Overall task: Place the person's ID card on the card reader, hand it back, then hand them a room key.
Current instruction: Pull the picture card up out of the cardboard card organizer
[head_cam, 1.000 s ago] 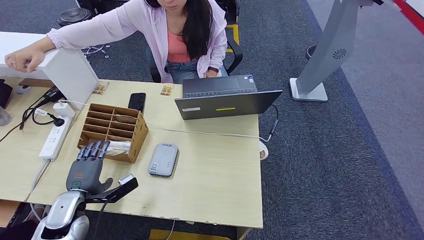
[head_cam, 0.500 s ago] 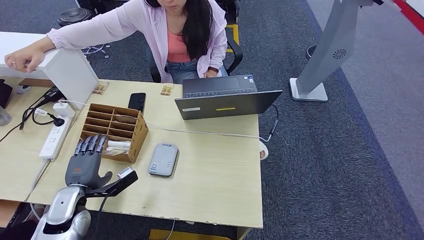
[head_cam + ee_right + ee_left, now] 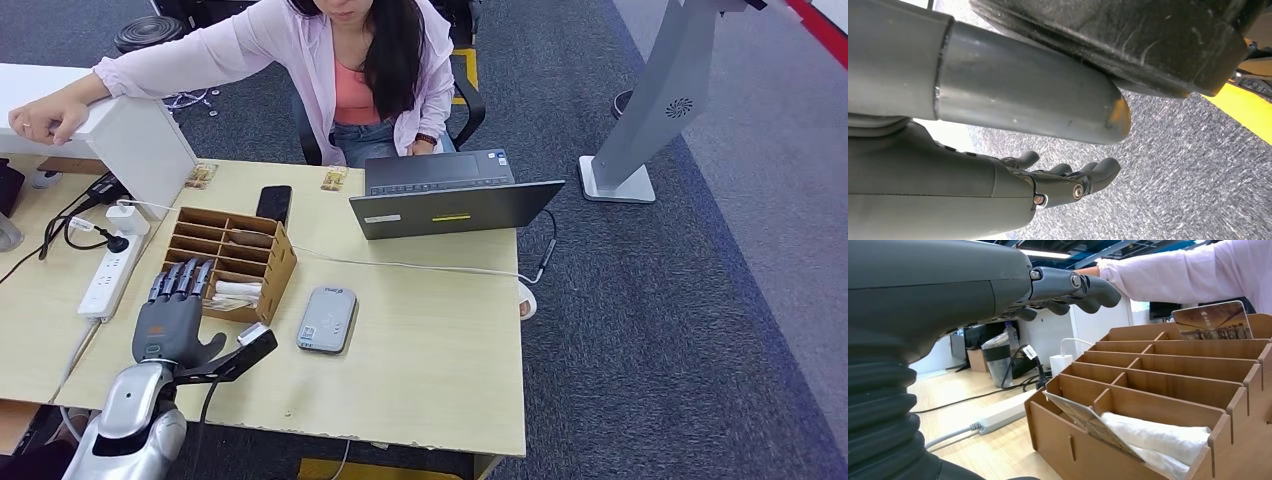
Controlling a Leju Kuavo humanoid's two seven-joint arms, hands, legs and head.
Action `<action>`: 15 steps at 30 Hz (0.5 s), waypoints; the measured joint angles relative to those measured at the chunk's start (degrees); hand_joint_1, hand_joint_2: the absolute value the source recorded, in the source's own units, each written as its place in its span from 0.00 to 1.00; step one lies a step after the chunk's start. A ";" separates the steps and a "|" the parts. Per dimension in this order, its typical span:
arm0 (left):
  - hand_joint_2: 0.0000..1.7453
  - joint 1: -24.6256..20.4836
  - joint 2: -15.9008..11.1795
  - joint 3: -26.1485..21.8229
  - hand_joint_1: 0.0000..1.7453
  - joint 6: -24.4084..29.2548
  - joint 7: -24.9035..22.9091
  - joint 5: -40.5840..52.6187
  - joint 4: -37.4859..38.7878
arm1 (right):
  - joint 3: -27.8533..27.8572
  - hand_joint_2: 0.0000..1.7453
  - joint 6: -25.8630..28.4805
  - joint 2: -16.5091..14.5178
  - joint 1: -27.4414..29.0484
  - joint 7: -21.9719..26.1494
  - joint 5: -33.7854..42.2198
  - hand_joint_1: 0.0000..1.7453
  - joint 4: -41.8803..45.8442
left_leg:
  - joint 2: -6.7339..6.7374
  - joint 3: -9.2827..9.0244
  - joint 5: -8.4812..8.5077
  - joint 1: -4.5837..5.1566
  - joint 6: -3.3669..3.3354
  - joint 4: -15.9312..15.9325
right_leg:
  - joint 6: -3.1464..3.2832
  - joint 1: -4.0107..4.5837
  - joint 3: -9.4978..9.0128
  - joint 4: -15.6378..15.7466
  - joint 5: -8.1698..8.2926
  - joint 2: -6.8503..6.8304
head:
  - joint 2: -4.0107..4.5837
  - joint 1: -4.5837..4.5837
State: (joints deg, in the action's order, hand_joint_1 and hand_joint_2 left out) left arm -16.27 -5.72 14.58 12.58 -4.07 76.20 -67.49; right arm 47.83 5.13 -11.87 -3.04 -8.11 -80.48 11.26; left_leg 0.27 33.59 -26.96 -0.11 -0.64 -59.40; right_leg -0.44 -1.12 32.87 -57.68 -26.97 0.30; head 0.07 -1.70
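Head view: the left hand (image 3: 172, 322) hovers over the near left part of the pale wood-grain table (image 3: 430, 370), with the table's front edge just behind its wrist and a wide bare stretch of tabletop off to its right, out to the far right edge. Its dark fingers (image 3: 180, 282) are extended, lying side by side and apart from the thumb, holding nothing; their tips reach the near wall of the wooden organizer (image 3: 226, 262), though contact cannot be told. The organizer is a flat-panel plywood box of open rectangular slots; the nearest slot holds a slanted card (image 3: 1093, 424) and crumpled white plastic. Just right of the hand, beyond the organizer's corner, the card reader (image 3: 327, 319) lies flat, a grey rounded slab. A white power strip (image 3: 110, 274) runs along the hand's left. Ahead, past the organizer, stand a black phone (image 3: 274, 203) and a grey laptop (image 3: 452, 206), with a person (image 3: 340, 70) seated behind. The right hand (image 3: 1048, 185) hangs over grey carpet, fingers loosely curled, holding nothing.
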 joint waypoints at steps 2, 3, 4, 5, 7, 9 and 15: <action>1.00 -0.18 0.13 -0.04 0.00 0.07 -0.02 0.08 0.36 | -0.03 0.00 -0.01 0.00 0.00 0.02 -0.09 0.00 0.00 | 0.00 0.00 0.00 0.00 0.00 0.00 | 0.00 0.00 0.00 0.00 0.00 0.00 | 0.00 0.00; 1.00 -0.22 0.20 -0.05 0.00 0.09 -0.02 0.08 0.52 | -0.05 0.00 -0.01 0.00 0.00 0.03 -0.13 0.00 0.00 | 0.00 0.00 0.00 0.00 0.00 0.00 | 0.00 0.00 0.00 0.00 0.00 0.00 | 0.00 0.00; 1.00 -0.27 0.24 -0.07 0.00 0.10 -0.02 0.08 0.67 | -0.06 0.00 -0.01 0.00 0.00 0.03 -0.15 0.00 0.00 | 0.00 0.00 0.00 0.00 0.00 0.00 | 0.00 0.00 0.00 0.00 0.00 0.00 | 0.00 0.00; 1.00 -0.32 0.28 -0.09 0.00 0.10 -0.02 0.08 0.82 | -0.07 0.00 -0.03 0.00 0.00 0.03 -0.18 0.00 0.00 | 0.00 0.00 0.00 0.00 0.00 0.00 | 0.00 0.00 0.00 0.00 0.00 0.00 | 0.00 0.00; 1.00 -0.49 0.37 -0.14 0.00 0.10 -0.05 0.09 1.20 | -0.09 0.00 -0.09 0.00 0.00 0.03 -0.28 0.00 0.00 | 0.00 0.00 0.00 0.00 0.00 0.00 | 0.00 0.00 0.00 0.00 0.00 0.00 | 0.00 0.00; 1.00 -0.82 0.43 -0.25 0.00 0.17 -0.11 0.15 1.85 | -0.12 0.00 -0.22 0.00 -0.01 0.03 -0.43 0.00 0.00 | 0.00 0.00 0.00 0.00 0.00 0.00 | 0.00 0.00 0.00 0.00 0.00 0.00 | 0.00 -0.01; 1.00 -1.56 0.45 -0.51 0.00 0.68 -0.28 0.25 3.69 | -0.16 0.00 -0.38 0.00 -0.01 0.03 -0.51 0.00 0.00 | 0.00 0.01 0.00 0.00 0.00 0.00 | 0.00 0.00 0.00 0.00 0.00 0.00 | 0.00 0.00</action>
State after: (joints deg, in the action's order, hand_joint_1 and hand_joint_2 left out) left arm -17.83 -5.27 14.07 13.26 -4.35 76.44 -63.80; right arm 47.67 4.75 -11.87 -3.05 -8.09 -80.99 11.26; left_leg 0.27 33.59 -26.96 -0.11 -0.64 -59.40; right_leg -0.44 -1.12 32.87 -57.68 -26.97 0.30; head 0.07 -1.70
